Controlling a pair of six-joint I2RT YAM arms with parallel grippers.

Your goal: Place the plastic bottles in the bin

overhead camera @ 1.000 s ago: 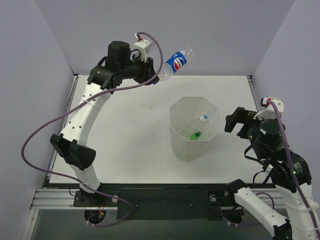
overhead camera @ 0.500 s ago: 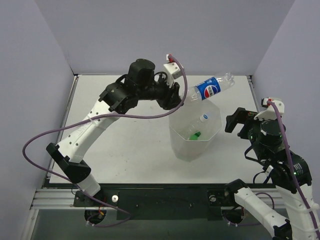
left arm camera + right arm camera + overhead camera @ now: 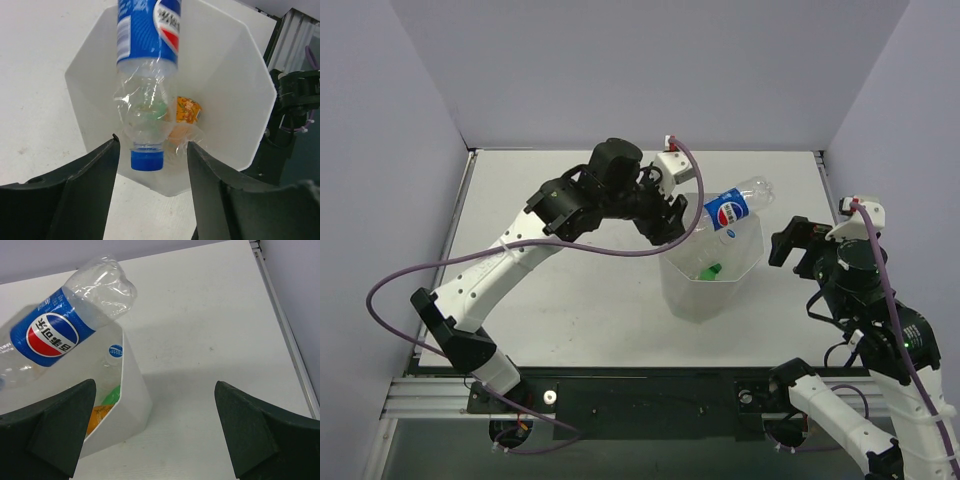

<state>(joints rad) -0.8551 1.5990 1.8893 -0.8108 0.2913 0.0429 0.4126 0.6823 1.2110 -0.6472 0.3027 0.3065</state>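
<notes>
Cap-down over the white faceted bin (image 3: 690,295) near the middle of the worktop (image 3: 570,300), the clear blue-labelled plastic bottle (image 3: 732,205) slants between parted left fingers (image 3: 75,200), which should spread wider before lifting; right fingers (image 3: 50,435) gape empty.

Blue-labelled clear bottle (image 3: 55,335), red-white-blue Pepsi globe logo, dark Chinese characters across it, not legible

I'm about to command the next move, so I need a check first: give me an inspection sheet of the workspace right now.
Surface: white table, bin standing on it.
Job's things: blue-label bottle tilted, cap end lower, over the bin; green bottle, orange bottle, clear bottle inside.
Clutter: nothing seen.
Grippers: left gripper open astride blue-label bottle's neck; right gripper open, empty.
Cables: purple cables loop off both arms.
Surroundings: lavender walls, metal rail near edge.
</notes>
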